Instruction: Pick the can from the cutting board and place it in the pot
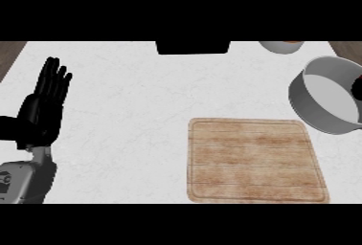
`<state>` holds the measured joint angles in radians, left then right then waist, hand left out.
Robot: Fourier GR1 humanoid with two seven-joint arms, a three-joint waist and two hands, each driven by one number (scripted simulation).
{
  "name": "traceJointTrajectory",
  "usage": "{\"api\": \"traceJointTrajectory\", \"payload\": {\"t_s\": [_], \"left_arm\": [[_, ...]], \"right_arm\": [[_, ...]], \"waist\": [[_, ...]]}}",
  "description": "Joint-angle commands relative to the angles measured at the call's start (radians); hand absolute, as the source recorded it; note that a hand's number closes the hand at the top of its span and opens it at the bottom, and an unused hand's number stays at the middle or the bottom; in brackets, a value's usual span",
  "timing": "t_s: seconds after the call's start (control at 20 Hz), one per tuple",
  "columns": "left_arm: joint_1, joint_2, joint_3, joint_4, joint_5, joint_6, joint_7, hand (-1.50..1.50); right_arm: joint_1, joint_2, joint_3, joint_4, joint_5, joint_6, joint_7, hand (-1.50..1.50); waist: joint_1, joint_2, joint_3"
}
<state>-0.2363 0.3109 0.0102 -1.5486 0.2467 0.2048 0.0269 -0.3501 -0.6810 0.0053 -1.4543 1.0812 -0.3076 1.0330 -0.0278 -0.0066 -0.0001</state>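
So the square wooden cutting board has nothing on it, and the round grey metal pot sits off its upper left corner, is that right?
Wrong side. In the head view the round grey metal pot sits off the upper right corner of the square wooden cutting board, at the view's right edge. The board does have nothing on it.

The pot [305, 107] runs off the right edge.

No word, number or brand can be read here. The grey left forearm [27, 179] bears a small dark mark at the view's left edge, too small to make out. The cutting board [254, 160] shows only wood grain.
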Motion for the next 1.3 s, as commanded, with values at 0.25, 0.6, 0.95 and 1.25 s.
{"api": "traceJointTrajectory", "payload": {"t_s": [0.25,0.6,0.95,1.25], "left_arm": [[-0.033,-0.035,-0.010,-0.022,-0.033,-0.006,0.032,0.00],[-0.019,-0.035,0.023,0.035,-0.029,-0.032,-0.023,0.00],[0.012,-0.047,0.023,-0.025,-0.031,-0.051,0.005,0.00],[-0.051,-0.042,0.032,0.008,-0.051,-0.026,0.041,0.00]], "right_arm": [[0.128,0.001,-0.198,0.169,-0.125,-0.102,-0.190,1.50],[0.162,0.103,-0.289,0.233,-0.391,-0.101,-0.349,-1.50],[0.027,0.117,-0.282,0.354,-0.418,-0.122,-0.553,-1.50],[0.062,0.140,-0.396,0.188,-0.552,-0.217,-0.619,-1.50]], "waist": [[0.027,0.007,0.001],[0.020,0.007,0.001],[0.036,0.006,0.001],[0.017,0.003,0.000]]}}
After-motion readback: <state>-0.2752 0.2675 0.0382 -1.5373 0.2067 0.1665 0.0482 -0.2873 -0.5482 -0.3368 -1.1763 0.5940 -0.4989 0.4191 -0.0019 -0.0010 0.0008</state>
